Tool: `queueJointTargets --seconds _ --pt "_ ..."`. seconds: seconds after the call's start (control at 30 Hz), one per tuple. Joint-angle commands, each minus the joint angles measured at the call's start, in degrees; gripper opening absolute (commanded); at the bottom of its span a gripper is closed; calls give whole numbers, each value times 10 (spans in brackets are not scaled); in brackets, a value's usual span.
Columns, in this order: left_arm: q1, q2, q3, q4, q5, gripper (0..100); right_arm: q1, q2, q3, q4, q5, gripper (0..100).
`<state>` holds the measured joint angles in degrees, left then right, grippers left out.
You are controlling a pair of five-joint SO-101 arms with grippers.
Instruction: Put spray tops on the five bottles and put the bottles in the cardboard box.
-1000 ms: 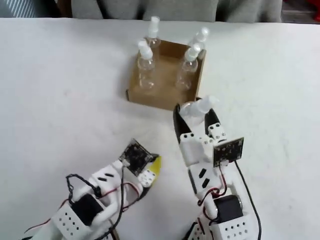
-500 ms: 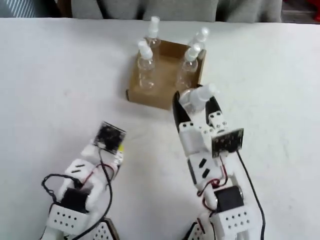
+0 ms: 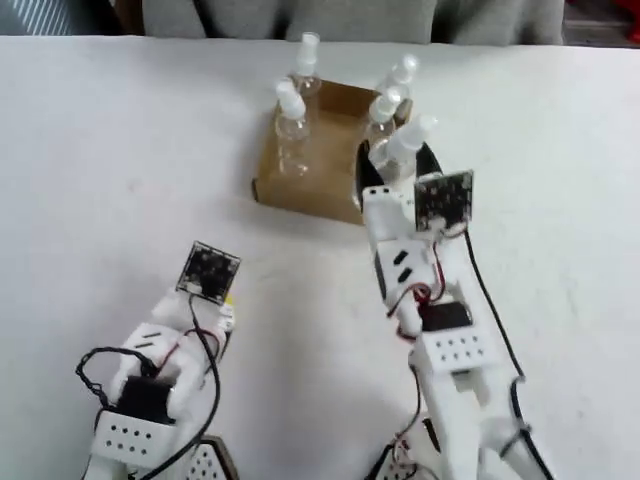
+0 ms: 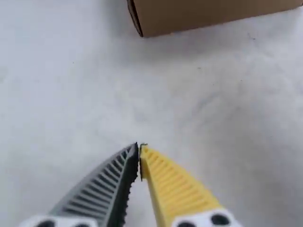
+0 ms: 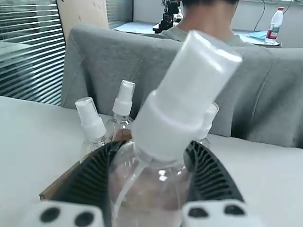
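Gripping a clear, white-capped bottle (image 5: 163, 135), the right pincer (image 3: 397, 168) hangs by the cardboard box (image 3: 300, 188); left pincer (image 4: 139, 149) closed.

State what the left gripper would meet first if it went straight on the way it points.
Probably the table: the left gripper, fingers shut, tilts down toward it. The cardboard box lies farther ahead; depth is unclear.

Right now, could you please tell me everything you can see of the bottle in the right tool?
The bottle is clear plastic with a white spray top fitted. The right tool clamps its body from both sides with dark fingers. It is tilted, top leaning aside, and held over the corner of the cardboard box nearest that arm.
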<state>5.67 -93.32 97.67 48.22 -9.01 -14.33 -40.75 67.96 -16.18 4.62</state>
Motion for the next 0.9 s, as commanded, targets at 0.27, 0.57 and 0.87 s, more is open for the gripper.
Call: queueJointTargets --seconds 0.27,0.57,0.87 --pt "-8 -7 -3 1 -14 27 7 211 -101 -123 6 16" --pt "-7 -7 -3 1 -31 27 22 314 -142 -176 7 16" --pt "-7 -7 -3 0 -31 27 24 378 -168 -177 7 16"
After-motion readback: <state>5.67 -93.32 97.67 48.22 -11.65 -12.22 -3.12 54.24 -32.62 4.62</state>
